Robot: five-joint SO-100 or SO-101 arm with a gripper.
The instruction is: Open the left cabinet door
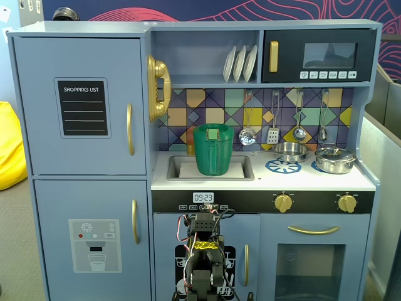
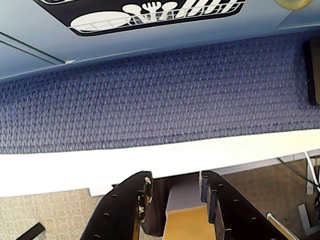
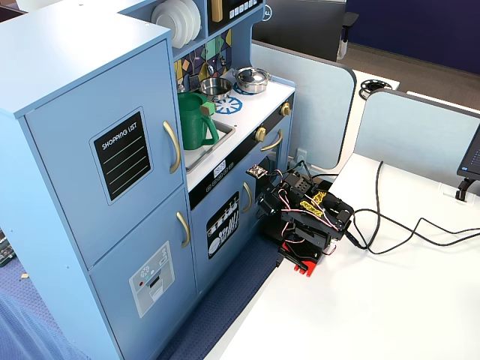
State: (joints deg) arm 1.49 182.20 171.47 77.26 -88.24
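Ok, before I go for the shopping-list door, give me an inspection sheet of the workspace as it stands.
Surface: white table, arm base at its edge facing the toy kitchen; blue carpet in between.
Job's things: left cabinet door with the chalkboard panel shut; its gold handle untouched.
Clutter: green pitcher in the sink, pots on the stove, plates on the shelf.
Grippers: gripper open, empty, folded low and pointing at the floor, far below the handle.
Cables: black leads trail across the table behind the arm.
Surroundings: office partitions to the right in a fixed view; yellow beanbag left of the kitchen.
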